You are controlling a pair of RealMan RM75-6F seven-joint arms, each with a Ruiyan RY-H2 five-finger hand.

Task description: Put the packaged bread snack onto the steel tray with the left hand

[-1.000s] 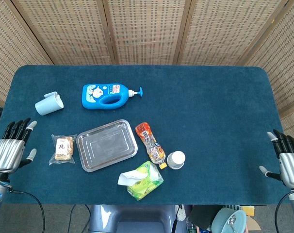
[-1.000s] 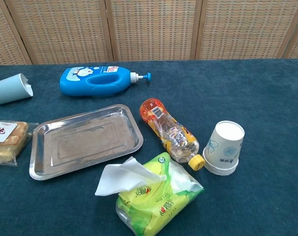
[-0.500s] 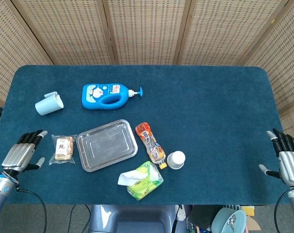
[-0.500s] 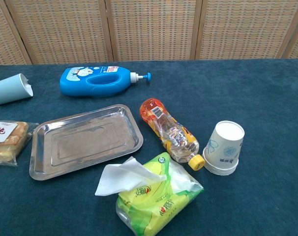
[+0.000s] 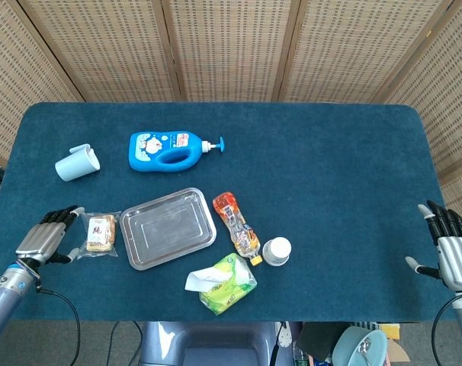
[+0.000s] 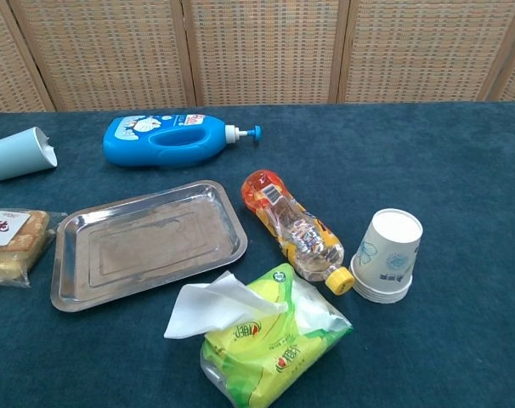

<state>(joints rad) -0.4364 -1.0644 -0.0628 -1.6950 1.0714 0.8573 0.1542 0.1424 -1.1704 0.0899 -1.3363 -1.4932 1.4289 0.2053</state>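
Observation:
The packaged bread snack (image 5: pixel 100 232) lies flat in its clear wrapper on the blue cloth, just left of the steel tray (image 5: pixel 168 227). The chest view has the bread snack (image 6: pixel 11 242) at its left edge and the bare tray (image 6: pixel 147 243) beside it. My left hand (image 5: pixel 45 235) hovers close to the snack's left side, fingers apart and stretched toward it, holding nothing. At the table's right edge my right hand (image 5: pixel 452 247) stays open, far from everything. Neither hand shows in the chest view.
A blue pump bottle (image 5: pixel 170 149) and a tipped light-blue cup (image 5: pixel 77 162) lie behind the tray. To the tray's right are an orange drink bottle (image 5: pixel 236 227), a paper cup (image 5: pixel 277 251) and a green tissue pack (image 5: pixel 222 283).
My left hand has moved right and forward from the table's left edge to just beside the bread snack. The right hand has barely shifted. Nothing on the table has moved.

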